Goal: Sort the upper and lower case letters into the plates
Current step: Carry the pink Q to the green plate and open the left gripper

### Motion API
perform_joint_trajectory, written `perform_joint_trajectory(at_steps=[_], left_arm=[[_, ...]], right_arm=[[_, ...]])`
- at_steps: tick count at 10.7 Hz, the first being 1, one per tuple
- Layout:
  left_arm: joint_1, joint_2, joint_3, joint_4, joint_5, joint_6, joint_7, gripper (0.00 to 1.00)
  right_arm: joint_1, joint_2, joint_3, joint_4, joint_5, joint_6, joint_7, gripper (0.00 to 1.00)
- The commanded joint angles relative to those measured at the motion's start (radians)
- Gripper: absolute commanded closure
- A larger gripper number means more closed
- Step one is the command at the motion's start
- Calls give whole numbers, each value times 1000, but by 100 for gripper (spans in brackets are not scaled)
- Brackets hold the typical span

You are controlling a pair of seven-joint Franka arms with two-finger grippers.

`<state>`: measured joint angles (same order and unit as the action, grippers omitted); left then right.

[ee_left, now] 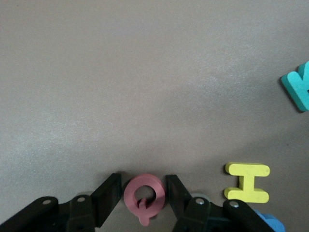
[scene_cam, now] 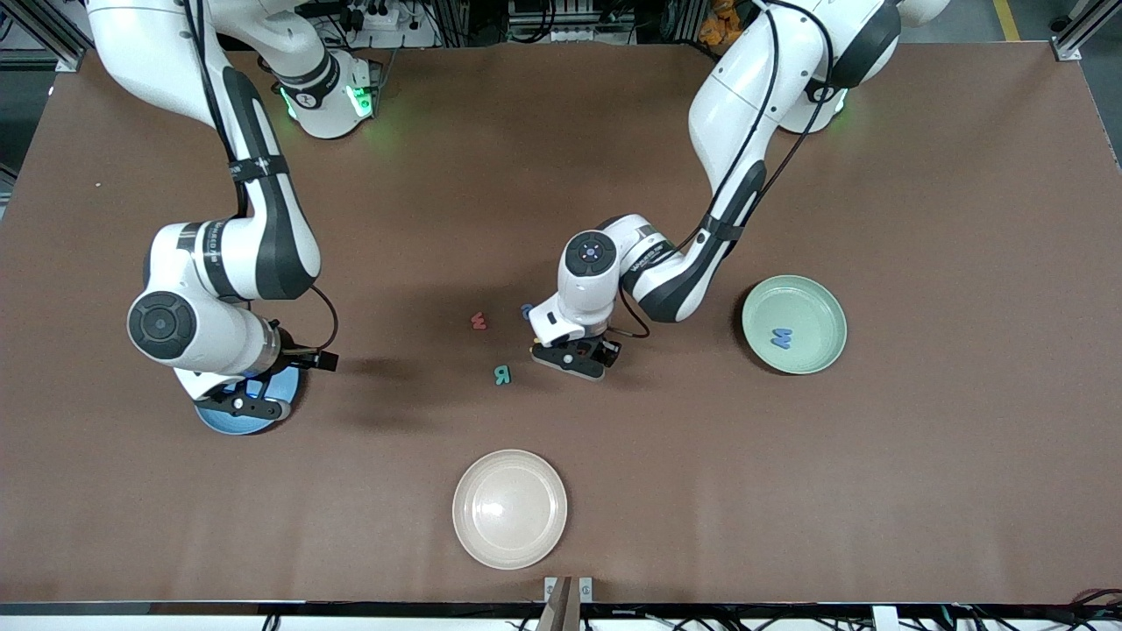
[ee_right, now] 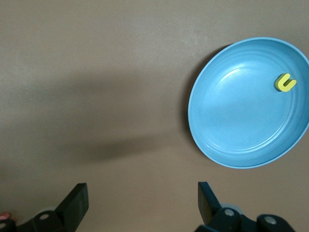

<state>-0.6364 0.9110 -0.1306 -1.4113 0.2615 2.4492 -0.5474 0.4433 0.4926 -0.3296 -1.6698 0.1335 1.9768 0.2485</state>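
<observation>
Plain matte brown counter (scene_cam: 920, 491), no pattern. White arms with black joint bands, green lights at the bases. Black left tool (ee_left: 143, 199) and black right tool (ee_right: 140, 203). Dusty red letter Q (ee_left: 143, 195) between the black fingers (ee_left: 108, 195). Bright yellow H (ee_left: 247, 181) beside it, a teal letter (ee_left: 299, 87) (cut off at the frame edge), a blue scrap by the yellow one. Red W (scene_cam: 478, 321) and teal R (scene_cam: 501, 375) on brown. Pale green plate (scene_cam: 820, 302) with a blue letter (scene_cam: 781, 337). Glossy blue plate (ee_right: 231, 121) with a small yellow u (ee_right: 285, 82). Cream-white plate (scene_cam: 509, 509), plain.
</observation>
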Motion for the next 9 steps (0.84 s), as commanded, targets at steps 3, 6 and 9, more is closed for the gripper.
perform_joint_trajectory(at_steps=[3, 6, 9], left_arm=[[-6, 2, 6, -24, -22, -41, -5, 78], [1, -7, 6, -24, -15, -59, 0, 92], [62, -67, -7, -17, -24, -211, 117, 93]], right_arm=[[18, 11, -2, -10, 15, 16, 15, 0], [20, 14, -2, -10, 15, 17, 15, 0], [37, 17, -2, -10, 15, 28, 54, 0]])
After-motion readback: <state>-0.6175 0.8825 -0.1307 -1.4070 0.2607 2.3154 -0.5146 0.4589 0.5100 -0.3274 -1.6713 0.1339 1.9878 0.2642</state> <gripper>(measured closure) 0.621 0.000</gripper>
